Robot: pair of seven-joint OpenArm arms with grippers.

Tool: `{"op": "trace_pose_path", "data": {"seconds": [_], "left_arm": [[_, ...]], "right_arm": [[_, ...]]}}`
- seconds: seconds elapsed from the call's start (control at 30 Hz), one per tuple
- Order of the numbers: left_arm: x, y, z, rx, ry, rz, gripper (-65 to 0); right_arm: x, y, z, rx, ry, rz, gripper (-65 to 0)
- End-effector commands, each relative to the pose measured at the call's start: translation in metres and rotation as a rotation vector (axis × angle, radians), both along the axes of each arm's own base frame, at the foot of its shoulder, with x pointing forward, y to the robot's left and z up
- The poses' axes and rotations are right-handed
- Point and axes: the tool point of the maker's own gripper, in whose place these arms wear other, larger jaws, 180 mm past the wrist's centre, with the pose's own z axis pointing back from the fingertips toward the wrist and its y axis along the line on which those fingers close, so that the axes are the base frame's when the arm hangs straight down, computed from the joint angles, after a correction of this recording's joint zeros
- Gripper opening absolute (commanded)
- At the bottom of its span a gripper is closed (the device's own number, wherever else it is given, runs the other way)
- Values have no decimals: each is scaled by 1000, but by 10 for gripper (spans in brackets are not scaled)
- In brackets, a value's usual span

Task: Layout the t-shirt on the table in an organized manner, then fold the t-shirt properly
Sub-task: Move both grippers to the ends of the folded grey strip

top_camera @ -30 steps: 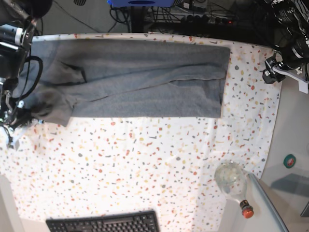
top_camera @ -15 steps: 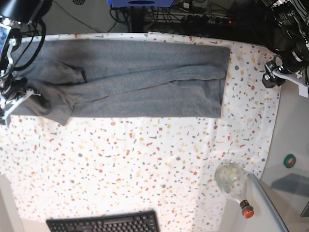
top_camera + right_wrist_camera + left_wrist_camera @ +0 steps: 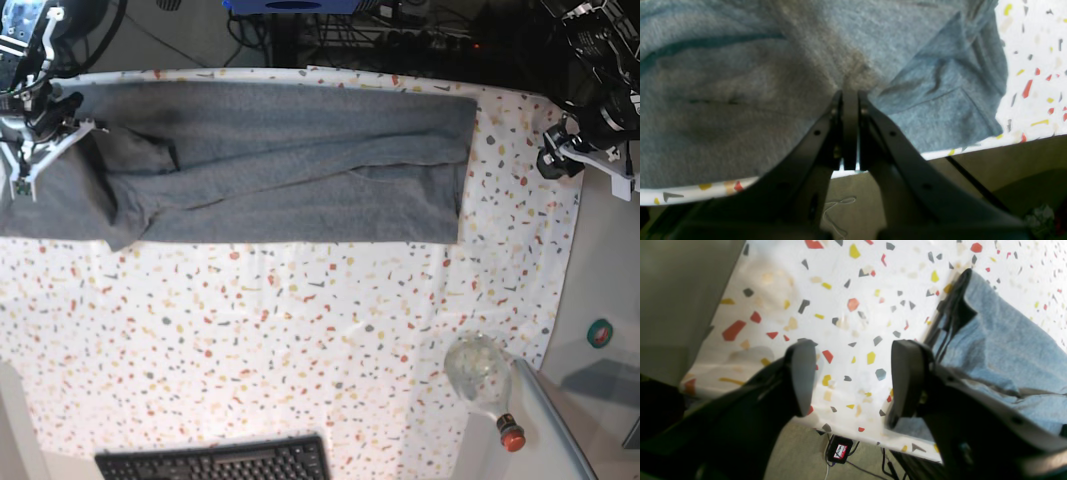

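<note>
text: none legible | t-shirt [image 3: 290, 165]: no print or label showing | table [image 3: 300, 330]: flecks only, no writing | keyboard [image 3: 215, 462]: key legends too small to read | small black device [image 3: 839, 450] on the floor: red-and-white sticker, blurred, unreadable | bottle [image 3: 485, 382]: no label readable

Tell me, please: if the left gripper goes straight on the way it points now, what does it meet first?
Probably the bare table: the open left gripper points at speckled cloth, with the t-shirt just beside one finger. Depth is unclear.
</note>
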Motion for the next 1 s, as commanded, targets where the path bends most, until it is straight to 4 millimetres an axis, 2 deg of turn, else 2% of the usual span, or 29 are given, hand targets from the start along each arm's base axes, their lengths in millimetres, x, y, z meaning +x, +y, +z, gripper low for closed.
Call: {"op": "trace_pose_path", "data": {"seconds": [0.0,0.2,0.3,0.37,0.43,0.5,0.53,0.6,0.63,0.7,0.77,0.97], "left_arm": [[10,6,12,25,-44,-10,-309],[12,4,13,20,-50,-10,-309],[12,4,13,20,-50,-10,-309],[12,4,13,20,-50,-10,-309],[16,-4,12,18,-46,-41,-311],[24,-25,6,4,-33,-115,-370],[27,-37,3,-8,-26,-150,-436],[34,-61,-4,-36,-24,-208,-609],[40,-73,-6,-50,-48,-223,-650],[48,-90,-6,-61,-99,-239,-650],[51,-99,-6,-68,-119,-250,-650],[47,-95,-5,-63,-119,-252,-650]], "right_arm": [[3,-3,5,-13,-20,3,-650],[-10,10,-10,38,27,-26,-650],[-20,13,-12,55,103,-34,-650],[-17,12,-6,50,101,-33,-650],[-12,11,2,38,76,-30,-591],[-5,9,14,18,39,-23,-581],[0,9,21,7,14,-19,-581],[11,11,31,-2,-24,-7,-581],[20,9,35,-5,-56,-9,-581],[34,6,38,-11,-103,-8,-585],[45,5,38,-11,-146,-5,-650],[54,4,41,-18,-204,3,-650]]}}
